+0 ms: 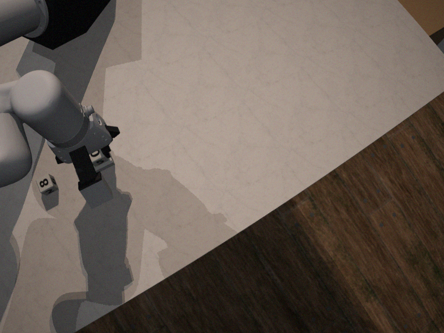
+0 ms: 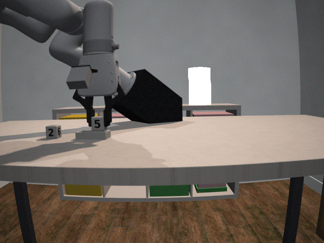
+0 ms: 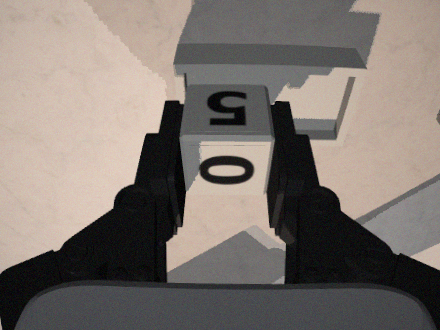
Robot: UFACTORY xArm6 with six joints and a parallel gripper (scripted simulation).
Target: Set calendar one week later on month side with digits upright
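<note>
- The floor was wooden, below the tabletop.
- The tabletop was pale, with faint veins.
- The arm reached over it, its wrist pointing down.
- The shelf stood behind the tabletop, carrying a glowing white lamp.
- The claw was pinching the 5 cube, one finger against each of two opposite sides.
- The tray lay flat on the tabletop, below the claw.
- The 5 cube was level above one end of the tray, its 5 upright in the exterior view and its 0 on top. Whether it touched the tray, I could not tell.
- The 8 cube sat flat on the tabletop outside the tray, near it, with 8 on top and 2 and 6 on its visible sides.
</note>
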